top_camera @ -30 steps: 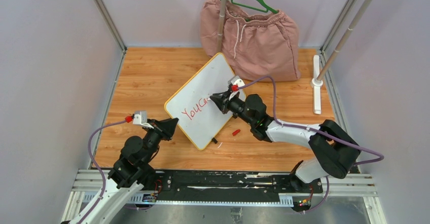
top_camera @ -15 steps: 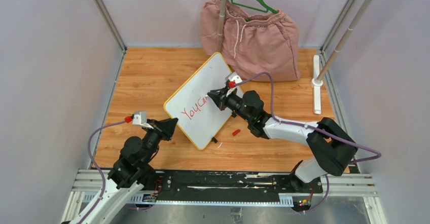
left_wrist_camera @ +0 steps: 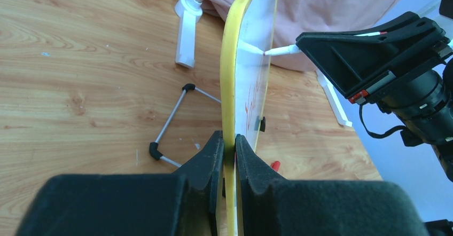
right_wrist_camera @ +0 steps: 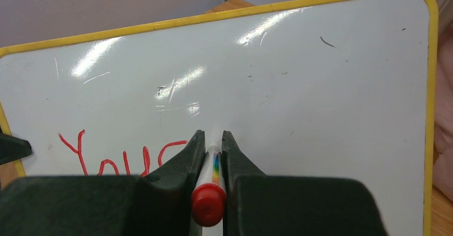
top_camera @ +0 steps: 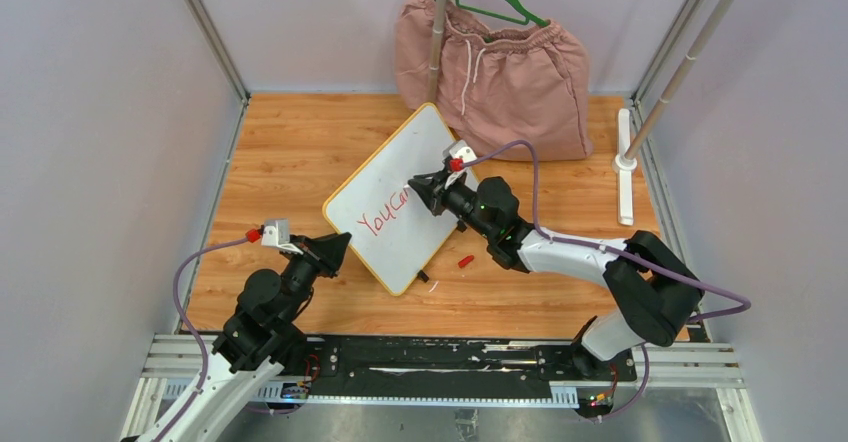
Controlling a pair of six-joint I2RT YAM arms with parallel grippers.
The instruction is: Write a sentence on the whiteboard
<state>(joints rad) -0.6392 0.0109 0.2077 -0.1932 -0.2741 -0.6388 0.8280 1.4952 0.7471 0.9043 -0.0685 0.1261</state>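
Over wooden table, left pincer clamps whiteboard rim; right pincer presses gripped marker against it.

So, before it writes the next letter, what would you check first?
1. Left pincer clamped on the whiteboard rim: ok.
2. Right pincer shut on the marker: ok.
3. Marker tip touching the board face: ok, by the left wrist view.
4. The sentence finished: not ok, only "YouCan" in red.
5. Bare white space beyond the last letter: ok.
6. Small red piece on the table lying apart from the board: ok.
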